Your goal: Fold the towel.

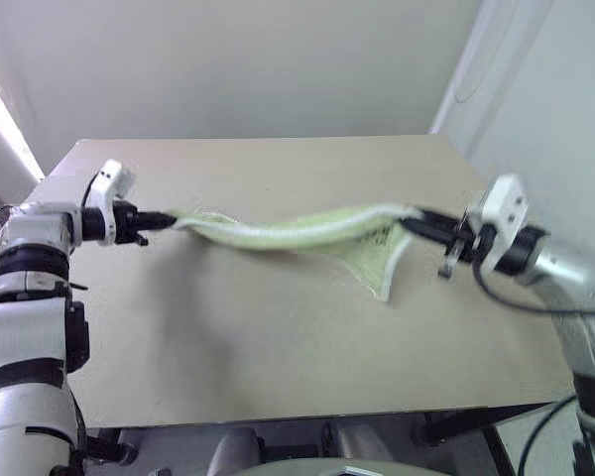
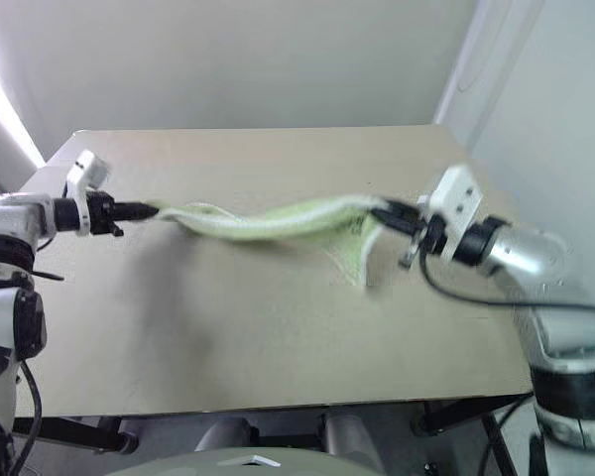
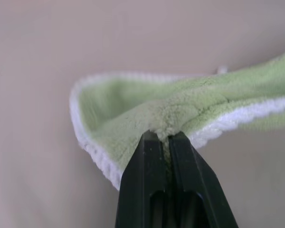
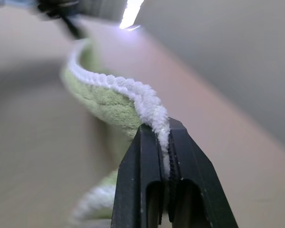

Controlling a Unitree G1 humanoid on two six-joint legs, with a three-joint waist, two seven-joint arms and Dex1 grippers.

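The light green towel with white trim hangs stretched in the air above the tan table, sagging in the middle, with a flap drooping near its right end. My left gripper is shut on the towel's left end; in the left wrist view its black fingers pinch green cloth. My right gripper is shut on the right end; the right wrist view has the white trim clamped between its fingers, with the left gripper blurred at the far end of the towel.
The table's front edge lies near me and pale walls stand behind and to the right of it. A black cable loops under my right wrist.
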